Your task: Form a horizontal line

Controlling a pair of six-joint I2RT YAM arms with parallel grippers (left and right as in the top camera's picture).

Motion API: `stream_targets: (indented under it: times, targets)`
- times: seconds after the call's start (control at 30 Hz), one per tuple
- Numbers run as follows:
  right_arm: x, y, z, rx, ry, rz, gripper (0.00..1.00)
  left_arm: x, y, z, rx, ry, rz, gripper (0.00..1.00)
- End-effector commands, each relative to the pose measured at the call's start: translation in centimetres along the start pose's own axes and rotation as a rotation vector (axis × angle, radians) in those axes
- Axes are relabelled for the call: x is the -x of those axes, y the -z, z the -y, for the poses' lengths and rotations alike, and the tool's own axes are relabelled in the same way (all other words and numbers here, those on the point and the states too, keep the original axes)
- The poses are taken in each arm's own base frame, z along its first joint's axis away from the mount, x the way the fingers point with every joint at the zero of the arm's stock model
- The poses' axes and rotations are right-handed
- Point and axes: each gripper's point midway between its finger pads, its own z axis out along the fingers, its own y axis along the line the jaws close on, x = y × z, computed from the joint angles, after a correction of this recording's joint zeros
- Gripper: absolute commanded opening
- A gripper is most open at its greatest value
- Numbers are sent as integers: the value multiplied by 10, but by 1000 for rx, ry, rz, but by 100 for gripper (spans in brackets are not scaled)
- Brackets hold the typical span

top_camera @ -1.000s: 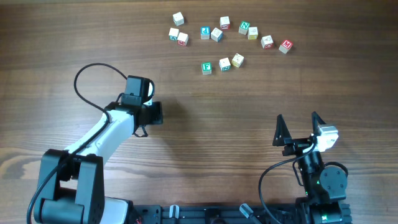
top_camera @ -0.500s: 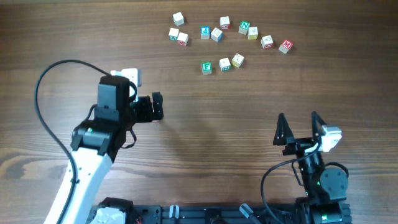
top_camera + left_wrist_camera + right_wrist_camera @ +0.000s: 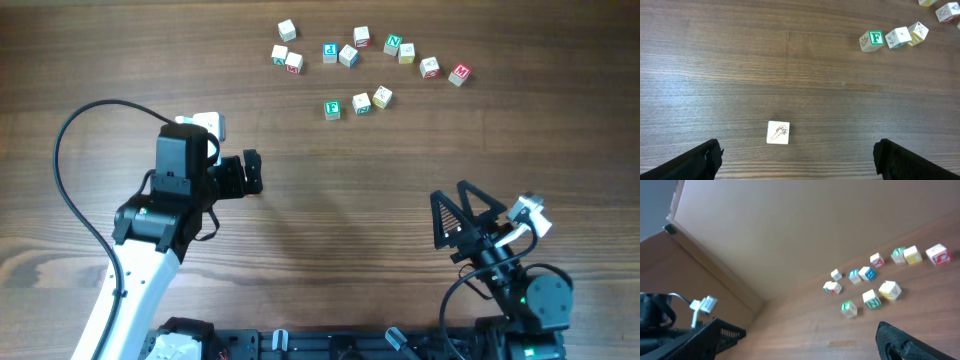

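Note:
A single pale cube (image 3: 778, 132) with a reddish-brown drawing lies free on the wooden table, just ahead of my left gripper (image 3: 797, 150), whose jaws stand wide open on either side of it without touching. From overhead the left gripper (image 3: 253, 172) covers that cube. To its upper right sit a green F cube (image 3: 871, 40) and two pale cubes (image 3: 898, 37) in a loose, slanting row (image 3: 361, 103). My right gripper (image 3: 455, 205) is open and empty at the near right. No horizontal line of three pale cubes shows in any view.
Several more letter cubes (image 3: 348, 55) are scattered along the far side of the table, with red-faced ones (image 3: 459, 73) at the right end. The right wrist view shows the same cluster (image 3: 871, 298) from afar, below a plain wall (image 3: 790, 230).
The left arm has risen and swung to the left while its jaws stayed near the same spot and opened. The right gripper has turned and shifted a little to the left.

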Motion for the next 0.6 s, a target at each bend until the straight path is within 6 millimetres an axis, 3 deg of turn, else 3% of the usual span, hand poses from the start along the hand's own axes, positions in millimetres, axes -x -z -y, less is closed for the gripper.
stream_targets:
  times: [0.0, 0.23, 0.3, 0.57]
  targets:
    - [23, -11, -13, -41, 117, -42, 100, 5, 4, 5, -19, 9, 14, 100]
    - [38, -77, -6, -127, 117, -269, 100, 3, 4, 4, -17, 10, 7, 100]
    - [42, -104, -2, -135, 96, -337, 99, 3, 4, 4, -16, 10, 6, 100]
    - [22, -206, 8, -232, 179, -586, 99, 3, 4, 4, -16, 10, 6, 100]
